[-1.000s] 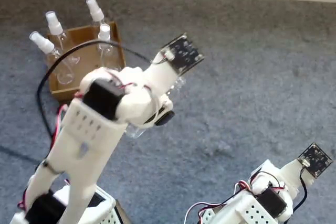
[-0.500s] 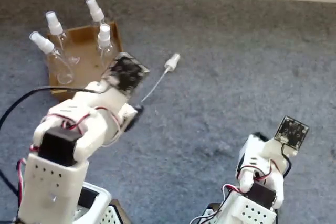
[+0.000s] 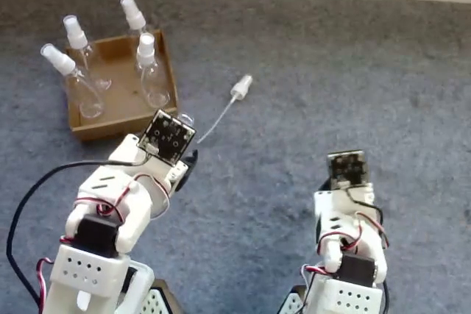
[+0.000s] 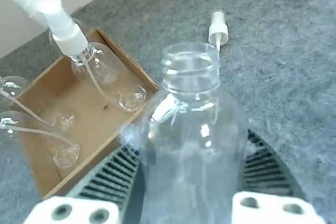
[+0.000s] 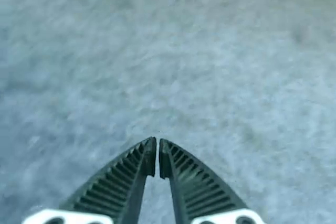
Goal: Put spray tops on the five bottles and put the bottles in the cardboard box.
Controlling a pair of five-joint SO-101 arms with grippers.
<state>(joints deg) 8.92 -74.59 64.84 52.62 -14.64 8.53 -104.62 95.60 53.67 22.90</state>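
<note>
Cardboard box (image 3: 110,129) carries four capped bottles (image 3: 151,71) standing upright. The left hand (image 4: 191,140), just beside the box's near corner, is closed around the body of the fifth bottle (image 4: 190,103), whose neck is bare; the right hand (image 5: 157,156), well apart from the box, has its jaws pressed together on nothing. Spray top (image 3: 241,87) lies on the table (image 3: 331,71) near the box. It is judged light and slick with a flimsy tube, so it is best gripped by the white head.
</note>
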